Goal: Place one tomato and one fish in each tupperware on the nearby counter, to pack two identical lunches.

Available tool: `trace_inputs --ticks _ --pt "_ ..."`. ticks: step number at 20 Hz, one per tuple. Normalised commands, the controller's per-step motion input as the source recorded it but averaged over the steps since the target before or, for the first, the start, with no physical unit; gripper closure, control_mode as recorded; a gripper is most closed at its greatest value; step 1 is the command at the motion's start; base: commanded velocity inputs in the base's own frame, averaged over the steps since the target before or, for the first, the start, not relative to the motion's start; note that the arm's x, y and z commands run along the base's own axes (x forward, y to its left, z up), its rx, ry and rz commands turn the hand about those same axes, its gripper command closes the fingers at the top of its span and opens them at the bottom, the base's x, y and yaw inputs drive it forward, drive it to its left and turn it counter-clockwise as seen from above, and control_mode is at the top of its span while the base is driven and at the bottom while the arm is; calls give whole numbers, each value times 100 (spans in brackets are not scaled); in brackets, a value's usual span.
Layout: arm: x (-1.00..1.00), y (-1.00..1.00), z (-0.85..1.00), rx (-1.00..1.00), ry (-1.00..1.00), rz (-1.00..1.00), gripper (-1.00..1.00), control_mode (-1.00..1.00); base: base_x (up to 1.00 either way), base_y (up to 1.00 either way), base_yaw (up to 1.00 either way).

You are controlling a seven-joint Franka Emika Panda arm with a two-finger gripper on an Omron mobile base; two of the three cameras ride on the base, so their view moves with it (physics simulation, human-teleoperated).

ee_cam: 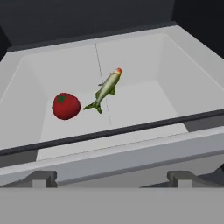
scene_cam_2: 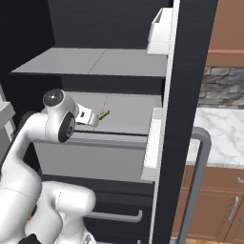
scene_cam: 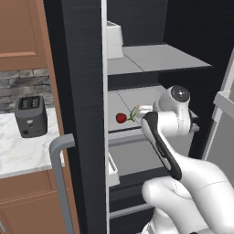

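the robot's gripper (ee_cam: 111, 178), jaws spread wide and empty, hangs at the front lip of the fridge shelf (ee_cam: 144, 135). on the shelf, a yellowish-green fish (ee_cam: 106, 89) lies dead ahead, its long axis slanting away from the lip, tail nearest. the tomato (ee_cam: 66, 106) sits just beside that tail, apart from it.

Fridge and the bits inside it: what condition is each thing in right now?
Fridge door: swung open.
Tomato: lying loose on the grey shelf, unheld.
Fish: lying flat beside the tomato, a small gap between them, unheld.
Tool: open, empty, short of the shelf's front edge.
Toaster: upright on the marble counter.
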Motion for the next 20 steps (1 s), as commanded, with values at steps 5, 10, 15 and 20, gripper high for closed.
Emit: trace_inputs --ticks 5,10,15,20 --pt "42 5 -19 0 0 -3 -100 -100 0 0 0" --pt "45 0 -22 0 0 -2 -100 -100 0 0 0" --pt "48 0 -28 0 0 -1 -100 -100 0 0 0" --pt "51 0 -25 0 0 -2 -100 -100 0 0 0"
